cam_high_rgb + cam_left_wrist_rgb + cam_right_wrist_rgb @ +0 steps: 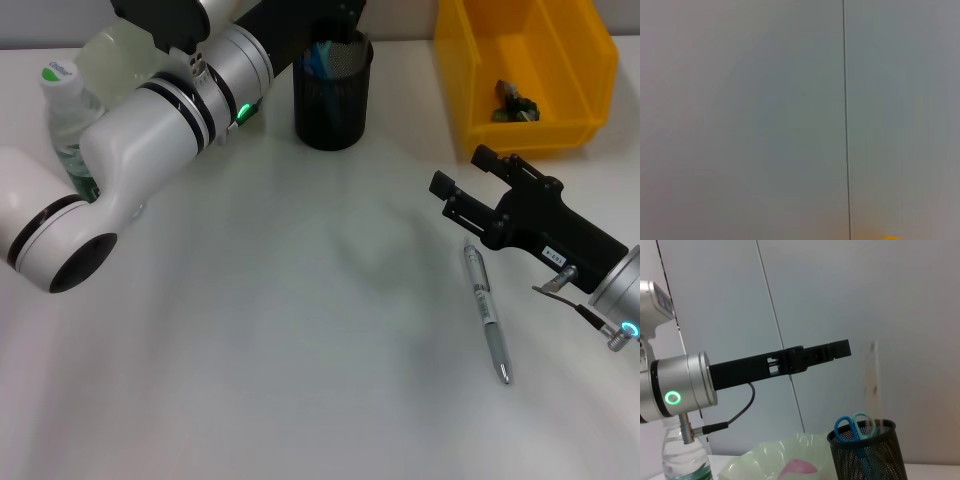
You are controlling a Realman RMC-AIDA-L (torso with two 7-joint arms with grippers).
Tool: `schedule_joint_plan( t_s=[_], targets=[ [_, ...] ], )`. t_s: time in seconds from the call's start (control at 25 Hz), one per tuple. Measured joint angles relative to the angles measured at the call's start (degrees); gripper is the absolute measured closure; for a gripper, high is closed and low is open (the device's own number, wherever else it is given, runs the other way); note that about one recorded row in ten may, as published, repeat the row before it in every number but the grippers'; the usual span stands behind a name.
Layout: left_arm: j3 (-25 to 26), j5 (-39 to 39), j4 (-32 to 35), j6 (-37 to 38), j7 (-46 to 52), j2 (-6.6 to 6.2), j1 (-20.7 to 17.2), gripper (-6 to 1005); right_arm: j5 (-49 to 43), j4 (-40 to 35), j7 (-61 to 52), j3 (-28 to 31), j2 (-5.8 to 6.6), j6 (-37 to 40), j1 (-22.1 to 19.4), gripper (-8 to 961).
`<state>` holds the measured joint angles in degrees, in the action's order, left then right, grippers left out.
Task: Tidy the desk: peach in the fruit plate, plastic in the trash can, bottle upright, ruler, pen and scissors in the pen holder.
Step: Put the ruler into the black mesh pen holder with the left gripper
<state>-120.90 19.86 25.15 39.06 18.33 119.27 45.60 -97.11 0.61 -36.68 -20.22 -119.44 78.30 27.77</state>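
One slim metallic pen (487, 315), unheld

So the count: one silver pen (487, 312) on the white flat desk (280, 350), one black wire-mesh pen holder (332, 95), one pair of blue-handled scissors (856, 426), one bright yellow trash can (530, 70), one crumpled dark plastic scrap (512, 103), one clear water bottle (68, 115), one pale green scalloped fruit plate (770, 460), one pink peach (797, 467), two black grippers (478, 188).

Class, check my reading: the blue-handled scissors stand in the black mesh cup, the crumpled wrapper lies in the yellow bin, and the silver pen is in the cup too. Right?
Not quite. In the head view the silver pen lies on the white desk, just below the right pincer, not in the black mesh cup. The blue-handled scissors and the crumpled wrapper in the yellow bin are as stated.
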Motion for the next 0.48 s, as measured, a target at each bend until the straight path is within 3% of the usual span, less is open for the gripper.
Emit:
schedule_joint_plan(
  t_s=[0.24, 0.48],
  targets=[
    [0.27, 0.47, 0.00, 1.08, 0.55, 0.00, -0.44, 758, -0.01, 0.00, 0.00, 0.00, 0.00, 0.00, -0.01, 212],
    [-0.06, 0.37, -0.01, 3.73, 1.24, 0.00, -1.20, 530, 0.15, 0.00, 0.00, 0.05, 0.00, -0.06, -0.23, 212]
  ],
)
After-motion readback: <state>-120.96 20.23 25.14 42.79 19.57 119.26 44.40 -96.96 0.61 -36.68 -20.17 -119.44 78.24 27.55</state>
